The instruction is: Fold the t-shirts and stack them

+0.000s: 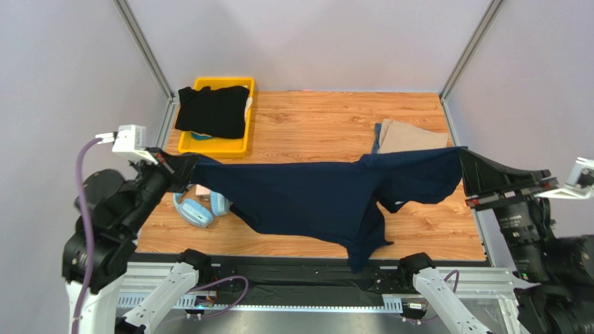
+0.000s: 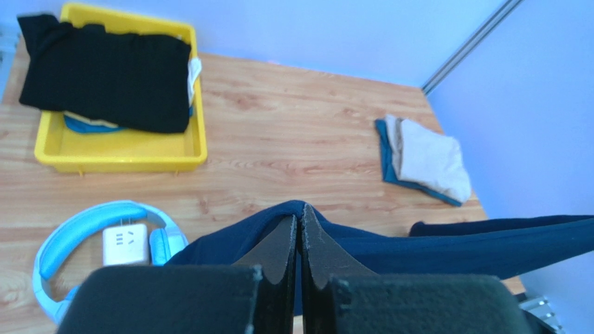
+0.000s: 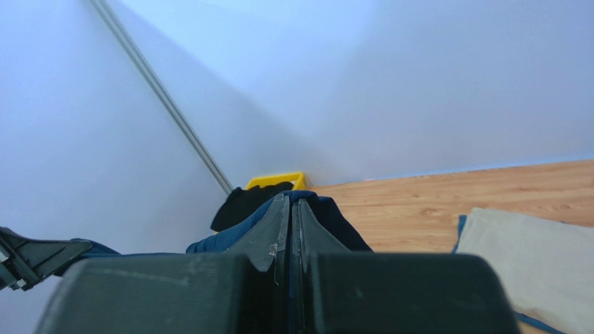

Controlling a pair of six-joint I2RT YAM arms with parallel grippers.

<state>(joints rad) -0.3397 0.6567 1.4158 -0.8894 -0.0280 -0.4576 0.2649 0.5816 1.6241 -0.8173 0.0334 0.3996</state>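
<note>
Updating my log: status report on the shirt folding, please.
Left tool and right tool shut on navy t-shirt, stretched between them. Tan t-shirt folded, far right. Black t-shirt on yellow bin. Headphones below left end.

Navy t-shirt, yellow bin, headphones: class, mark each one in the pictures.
navy t-shirt (image 1: 307, 198), top view, middle of the cloth.
yellow bin (image 2: 122, 158), left wrist view, near wall.
headphones (image 2: 90, 214), left wrist view, headband.

The left gripper (image 1: 183, 169) and right gripper (image 1: 463, 167) are held up and spread wide apart, fingertips pointing inward toward each other. Each one's jaws are pressed together, pinching an edge of the navy t-shirt (image 1: 314, 198) at the fingertips.
</note>
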